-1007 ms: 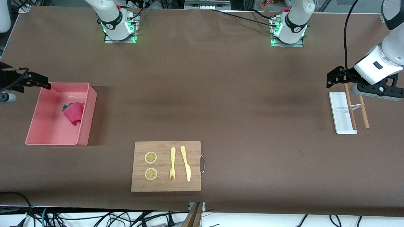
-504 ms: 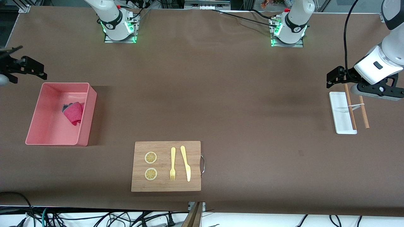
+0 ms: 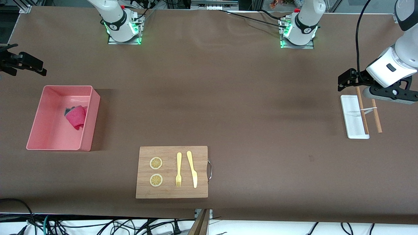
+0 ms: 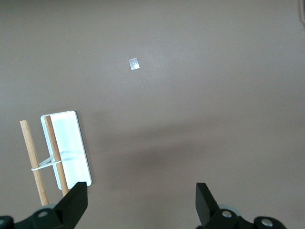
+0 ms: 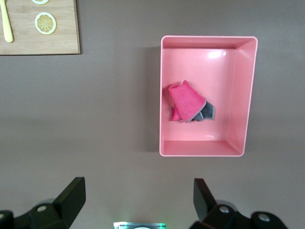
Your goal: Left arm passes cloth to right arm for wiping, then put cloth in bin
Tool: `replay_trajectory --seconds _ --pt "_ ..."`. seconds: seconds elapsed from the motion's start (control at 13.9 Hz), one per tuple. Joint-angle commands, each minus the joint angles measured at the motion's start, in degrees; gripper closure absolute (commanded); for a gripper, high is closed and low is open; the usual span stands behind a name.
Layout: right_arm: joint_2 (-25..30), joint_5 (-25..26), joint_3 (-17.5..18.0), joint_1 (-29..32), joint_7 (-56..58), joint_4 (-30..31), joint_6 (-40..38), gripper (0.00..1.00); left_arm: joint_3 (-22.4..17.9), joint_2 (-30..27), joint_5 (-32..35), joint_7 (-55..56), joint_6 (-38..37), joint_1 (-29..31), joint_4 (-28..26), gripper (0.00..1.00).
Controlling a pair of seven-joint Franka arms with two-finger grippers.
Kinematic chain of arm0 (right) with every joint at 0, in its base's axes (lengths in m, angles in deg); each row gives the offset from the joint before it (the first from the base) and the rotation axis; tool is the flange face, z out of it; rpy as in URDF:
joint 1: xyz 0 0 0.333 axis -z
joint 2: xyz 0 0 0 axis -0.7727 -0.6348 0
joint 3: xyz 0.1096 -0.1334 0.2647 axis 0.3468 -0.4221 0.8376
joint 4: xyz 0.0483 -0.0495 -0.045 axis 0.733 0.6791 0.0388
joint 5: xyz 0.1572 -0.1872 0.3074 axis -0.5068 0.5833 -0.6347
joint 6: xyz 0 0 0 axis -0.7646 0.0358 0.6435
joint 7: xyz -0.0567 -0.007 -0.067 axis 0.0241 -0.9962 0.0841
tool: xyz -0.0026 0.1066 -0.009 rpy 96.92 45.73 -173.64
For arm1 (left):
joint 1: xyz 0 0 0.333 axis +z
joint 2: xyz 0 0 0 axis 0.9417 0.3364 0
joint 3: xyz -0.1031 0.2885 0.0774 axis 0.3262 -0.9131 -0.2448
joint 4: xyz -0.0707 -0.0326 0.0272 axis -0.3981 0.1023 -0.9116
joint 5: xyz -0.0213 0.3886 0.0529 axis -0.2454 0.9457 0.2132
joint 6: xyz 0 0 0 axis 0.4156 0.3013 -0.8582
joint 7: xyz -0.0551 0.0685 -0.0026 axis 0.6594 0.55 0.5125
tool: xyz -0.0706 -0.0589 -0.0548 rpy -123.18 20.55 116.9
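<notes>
The small crumpled magenta-and-grey cloth is lying loose inside the salmon-pink plastic bin, below the empty, spread right gripper. Soft and light, it would pinch easily at a raised fold. The left gripper is waiting, fingers apart, over the brown surface.

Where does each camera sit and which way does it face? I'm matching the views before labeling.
Front view: high across the table, facing both bases; shows bin, cloth, left gripper, right gripper.
Left wrist view: looks down on white tray; own open fingers show.
Right wrist view: looks down on bin holding cloth; own open fingers show.
Shared: front and right wrist views both show bin.
</notes>
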Motion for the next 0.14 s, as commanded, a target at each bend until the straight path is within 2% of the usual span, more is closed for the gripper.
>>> replay_trajectory --seconds 0.0,0.07 --pt "0.4 0.8 0.4 0.0 -1.2 0.3 -0.5 0.00 -0.1 -0.5 0.9 0.4 -1.0 -0.1 0.6 0.00" --pt "-0.1 0.8 0.4 -0.3 -1.3 0.3 -0.5 0.00 -0.1 -0.5 0.9 0.4 -1.0 -0.1 0.6 0.00"
